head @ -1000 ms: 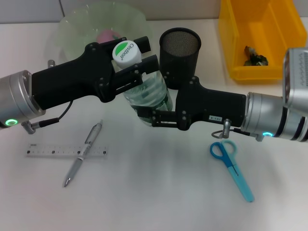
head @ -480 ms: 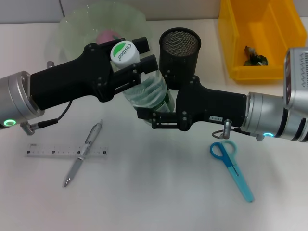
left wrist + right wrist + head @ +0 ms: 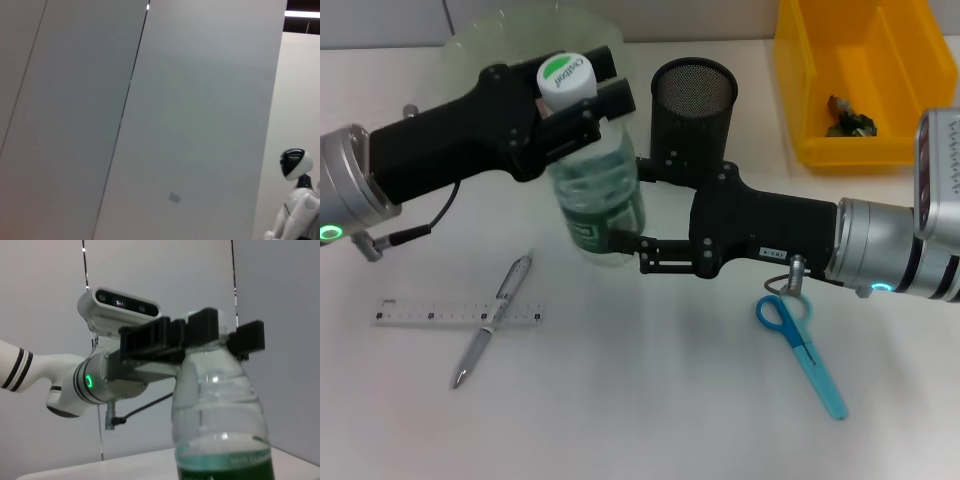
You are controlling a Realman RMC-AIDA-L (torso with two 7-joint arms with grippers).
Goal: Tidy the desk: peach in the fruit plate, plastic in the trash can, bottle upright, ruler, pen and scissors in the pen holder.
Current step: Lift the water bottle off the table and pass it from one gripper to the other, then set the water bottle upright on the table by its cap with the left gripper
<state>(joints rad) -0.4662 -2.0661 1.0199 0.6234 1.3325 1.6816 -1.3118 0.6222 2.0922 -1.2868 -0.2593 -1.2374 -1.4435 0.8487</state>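
Observation:
The clear water bottle (image 3: 598, 195) with a green label and a white-and-green cap is held nearly upright above the desk's middle. My left gripper (image 3: 582, 98) is shut on its neck just under the cap; the right wrist view shows this grip (image 3: 200, 337) on the bottle (image 3: 220, 420). My right gripper (image 3: 638, 254) is against the bottle's lower right side. The black mesh pen holder (image 3: 693, 105) stands behind. The ruler (image 3: 440, 314), silver pen (image 3: 498, 312) and blue scissors (image 3: 802, 350) lie on the desk. The green fruit plate (image 3: 480, 45) is behind my left arm; the peach is hidden.
A yellow bin (image 3: 860, 85) at the back right holds a crumpled piece of plastic (image 3: 848, 118). The pen lies across the ruler at the front left. The scissors lie under my right forearm. The left wrist view shows wall panels and a white humanoid robot.
My left gripper has lifted the bottle's neck up and to the left, so the bottle went from leaning to nearly upright. My right gripper stayed at its base.

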